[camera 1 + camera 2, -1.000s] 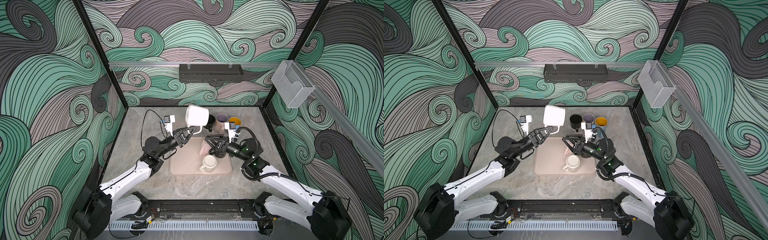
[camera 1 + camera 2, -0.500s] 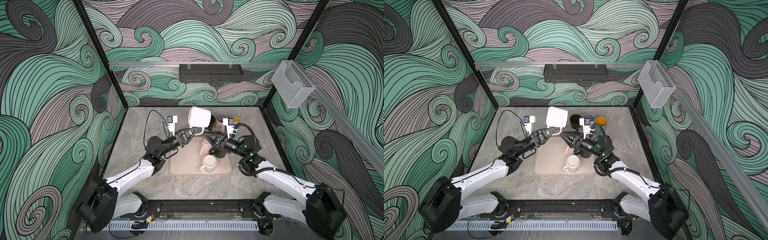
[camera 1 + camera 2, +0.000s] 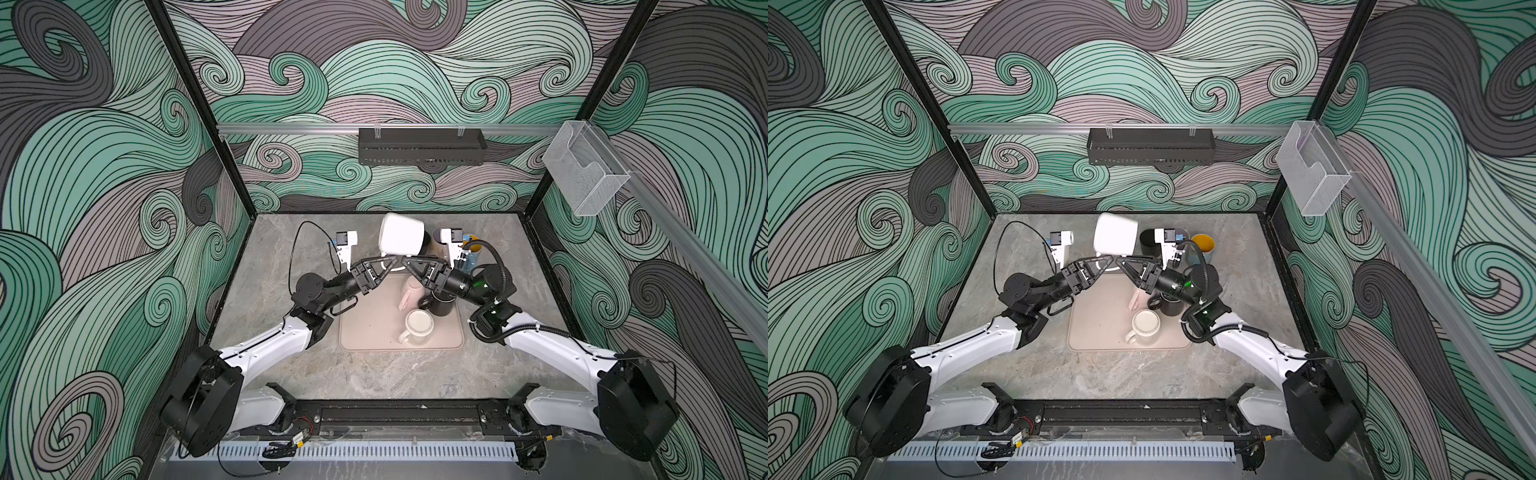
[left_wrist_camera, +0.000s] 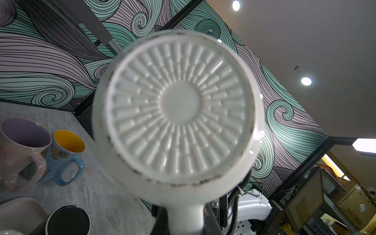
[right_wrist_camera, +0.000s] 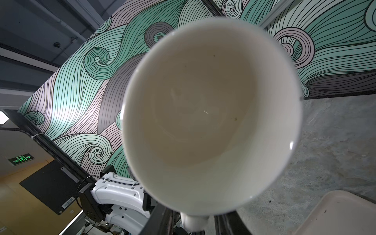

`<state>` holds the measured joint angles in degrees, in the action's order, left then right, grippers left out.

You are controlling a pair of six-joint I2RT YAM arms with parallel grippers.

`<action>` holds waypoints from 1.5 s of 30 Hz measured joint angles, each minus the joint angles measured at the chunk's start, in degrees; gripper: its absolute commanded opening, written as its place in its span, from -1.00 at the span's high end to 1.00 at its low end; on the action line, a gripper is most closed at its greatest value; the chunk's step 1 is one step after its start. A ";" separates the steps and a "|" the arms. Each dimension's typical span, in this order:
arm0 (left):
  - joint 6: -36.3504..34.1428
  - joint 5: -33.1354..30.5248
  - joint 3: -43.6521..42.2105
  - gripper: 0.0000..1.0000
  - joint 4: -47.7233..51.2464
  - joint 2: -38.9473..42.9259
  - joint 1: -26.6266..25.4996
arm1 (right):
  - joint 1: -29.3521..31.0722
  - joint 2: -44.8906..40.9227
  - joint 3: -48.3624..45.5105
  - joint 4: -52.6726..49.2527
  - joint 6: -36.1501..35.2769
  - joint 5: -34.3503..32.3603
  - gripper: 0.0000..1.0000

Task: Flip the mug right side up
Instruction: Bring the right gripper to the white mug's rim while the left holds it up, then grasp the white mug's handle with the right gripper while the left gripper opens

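Observation:
The white mug hangs in the air over the back of the table, lying on its side. My left gripper is shut on its handle from the left. The left wrist view faces the mug's ribbed base, with the handle between the left gripper's fingers. My right gripper meets the same handle from the right. The right wrist view looks into the mug's empty inside. There the right gripper has its jaws close on either side of the handle, with a thin gap on one side.
Below lies a beige mat with an upside-down cream mug, a pink mug and a black mug, partly under the right arm. At the back stand a black mug, a purple-lined mug and a blue butterfly mug.
The right gripper has come up and leftward to the mug's handle, its jaws narrowing round it. The left gripper has carried the mug slightly to the right.

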<state>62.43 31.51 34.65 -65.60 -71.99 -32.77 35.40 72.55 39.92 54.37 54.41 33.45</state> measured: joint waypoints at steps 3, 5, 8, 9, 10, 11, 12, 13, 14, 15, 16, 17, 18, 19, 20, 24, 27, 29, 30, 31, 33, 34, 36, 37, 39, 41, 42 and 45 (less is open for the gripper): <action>0.13 0.09 0.00 1.00 -0.66 -0.26 -0.02 | -0.02 1.38 0.79 0.72 1.07 0.09 0.35; 0.17 0.26 0.00 1.00 -0.96 -0.28 -0.04 | -0.02 2.23 1.22 1.27 1.75 0.09 0.36; 0.22 0.26 0.00 1.00 -1.33 -0.35 -0.02 | 0.00 3.21 1.75 2.47 2.80 0.26 0.39; 0.24 0.26 0.00 1.00 -1.38 -0.42 -0.02 | 0.00 3.45 1.75 2.84 3.19 0.37 0.40; 0.26 0.28 0.00 1.00 -1.51 -0.50 -0.02 | 0.00 3.54 1.75 2.99 3.43 0.42 0.40; 0.35 0.28 0.00 1.00 -1.64 -0.66 -0.02 | 0.00 3.67 1.75 3.26 3.74 0.44 0.41; 0.46 0.26 0.00 1.00 -1.66 -0.68 -0.02 | 0.00 3.82 1.77 3.41 4.07 0.46 0.42; 0.57 0.28 0.00 1.00 -1.66 -0.70 -0.02 | 0.00 4.02 1.84 3.69 4.42 0.48 0.43; 0.61 0.26 0.00 1.00 -1.68 -0.70 -0.02 | 0.00 4.24 1.97 4.00 4.76 0.59 0.44; 0.68 0.22 0.02 1.00 -1.70 -0.70 -0.02 | 0.00 4.39 2.19 4.17 5.09 0.74 0.45; 0.79 0.20 0.04 1.00 -1.77 -0.70 -0.02 | 0.00 4.61 2.38 4.42 5.44 0.96 0.46; 0.85 0.15 0.04 1.00 -2.03 -0.70 0.00 | 0.00 4.90 2.51 4.90 5.86 1.14 0.50; 0.87 0.07 0.04 1.00 -2.16 -0.70 0.00 | 0.00 5.11 2.60 5.38 6.29 1.22 0.53; 0.87 0.00 0.04 1.00 -2.19 -0.72 0.02 | 0.02 5.35 2.67 5.84 6.80 1.33 0.57; 0.94 -0.11 0.04 1.00 -2.45 -0.96 0.04 | 0.04 5.64 2.78 6.23 7.32 1.49 0.60; 1.07 -0.83 0.07 1.00 -3.74 -1.88 0.24 | -0.04 7.15 3.39 7.78 9.92 1.66 0.91; 1.22 -1.05 0.07 1.00 -4.24 -2.27 0.42 | -0.07 7.93 3.63 8.70 10.60 1.79 1.00; 1.09 -1.29 0.07 1.00 -4.02 -2.29 0.42 | -0.07 8.07 3.67 8.76 10.64 1.84 1.00; 0.85 -1.33 0.09 1.00 -3.69 -2.25 0.42 | -0.11 8.07 3.67 8.61 10.60 1.84 1.00; 0.42 -1.40 0.17 0.91 -2.99 -2.12 0.42 | -0.22 8.07 3.67 8.41 10.58 1.86 1.00; -0.83 -1.66 0.52 0.13 -0.28 -1.22 0.44 | -0.28 8.04 3.67 7.72 10.38 1.86 1.00; -1.90 -1.44 0.81 -0.02 1.70 -0.61 0.44 | -0.28 8.04 3.67 7.48 10.03 1.68 1.00; -4.02 -1.51 1.20 -0.20 6.08 1.75 0.15 | -0.33 7.93 3.69 5.38 9.22 1.11 1.00; -4.83 -1.55 1.22 -0.23 8.26 2.84 0.02 | -0.33 7.89 3.78 4.70 8.90 1.09 1.00; -7.23 -2.05 1.22 -0.28 13.20 5.22 0.02 | -0.26 7.54 4.04 3.39 8.13 1.03 1.00; -9.55 -2.84 1.22 -0.32 17.70 7.19 0.02 | -0.28 7.23 4.52 2.43 7.54 0.90 1.00; -10.54 -3.30 1.25 -0.34 19.91 8.00 0.02 | -0.31 7.08 4.76 2.01 7.28 0.81 1.00; -14.64 -6.23 1.88 -0.38 29.18 10.71 0.02 | -0.39 6.78 5.62 0.74 6.60 0.31 1.00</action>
<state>47.79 25.28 36.53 -36.42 -61.28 -32.75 35.00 79.33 45.54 55.11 61.01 33.76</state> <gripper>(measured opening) 0.678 0.176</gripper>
